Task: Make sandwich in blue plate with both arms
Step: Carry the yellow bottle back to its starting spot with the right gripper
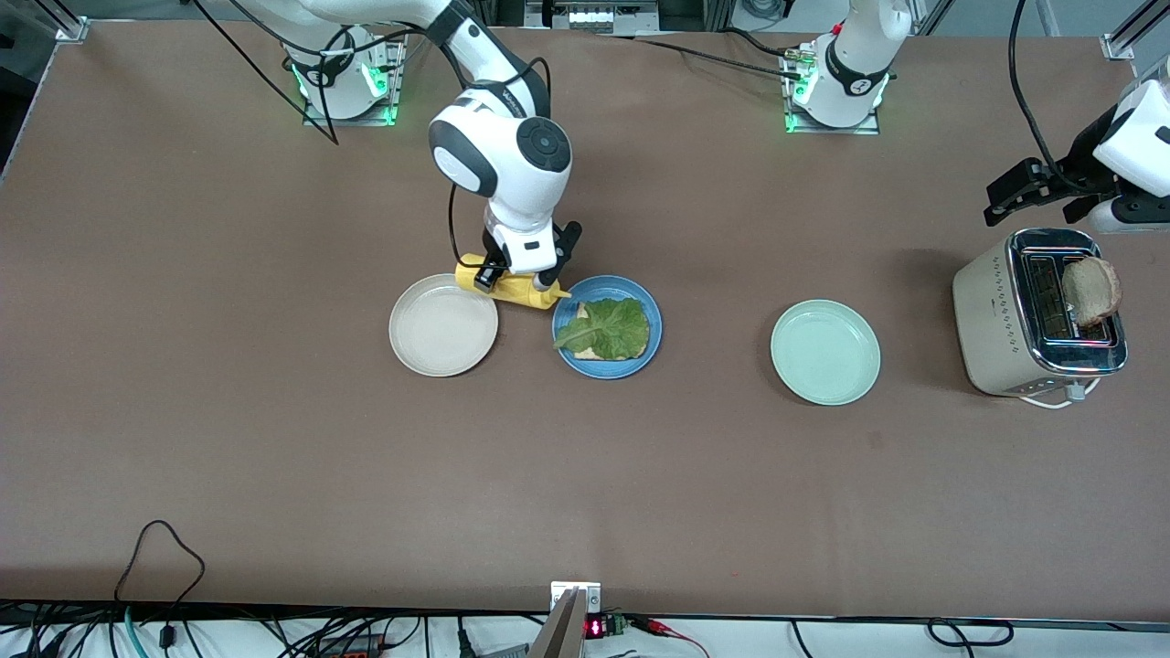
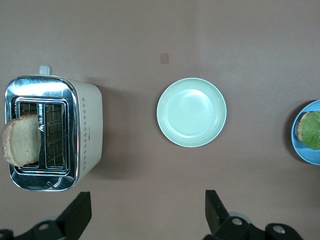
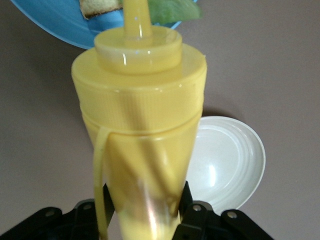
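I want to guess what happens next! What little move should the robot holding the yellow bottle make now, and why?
Probably a small tip and squeeze. The right claw is shut on the yellow squeeze bottle, whose nozzle points at the lettuce lying on bread on the blue plate. The left claw hangs open near the toaster, where another bread slice sticks up.

White rounded right arm (image 1: 501, 164), black joint caps & bands, black cables, green-lit bases.
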Tool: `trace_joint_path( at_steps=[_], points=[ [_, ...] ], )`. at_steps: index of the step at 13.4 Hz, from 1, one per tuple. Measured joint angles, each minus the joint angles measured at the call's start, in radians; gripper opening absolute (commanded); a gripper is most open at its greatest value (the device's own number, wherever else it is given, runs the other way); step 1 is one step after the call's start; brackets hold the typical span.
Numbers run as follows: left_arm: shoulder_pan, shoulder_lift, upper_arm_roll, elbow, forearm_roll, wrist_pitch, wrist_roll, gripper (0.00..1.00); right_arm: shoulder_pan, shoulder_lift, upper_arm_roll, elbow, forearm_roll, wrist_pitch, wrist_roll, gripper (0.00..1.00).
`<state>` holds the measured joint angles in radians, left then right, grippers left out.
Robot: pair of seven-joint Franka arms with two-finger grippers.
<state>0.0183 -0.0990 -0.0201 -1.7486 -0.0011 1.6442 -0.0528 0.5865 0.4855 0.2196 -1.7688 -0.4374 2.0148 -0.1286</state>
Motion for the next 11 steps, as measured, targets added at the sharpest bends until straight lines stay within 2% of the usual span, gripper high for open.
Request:
trace_joint_path(
  at_steps=[8, 11],
  points=[
    [-0.003, 0.011, -0.024, -0.001, 0.0, 0.0, 0.001, 1.0, 0.013, 0.017, -0.019, 0.018, -0.016, -0.001, 0.01, 0.0],
    [-0.004, 0.011, -0.042, -0.001, 0.0, 0.0, 0.0, 1.0, -0.073, -0.04, -0.022, 0.03, -0.011, -0.007, -0.017, 0.0]
  ],
)
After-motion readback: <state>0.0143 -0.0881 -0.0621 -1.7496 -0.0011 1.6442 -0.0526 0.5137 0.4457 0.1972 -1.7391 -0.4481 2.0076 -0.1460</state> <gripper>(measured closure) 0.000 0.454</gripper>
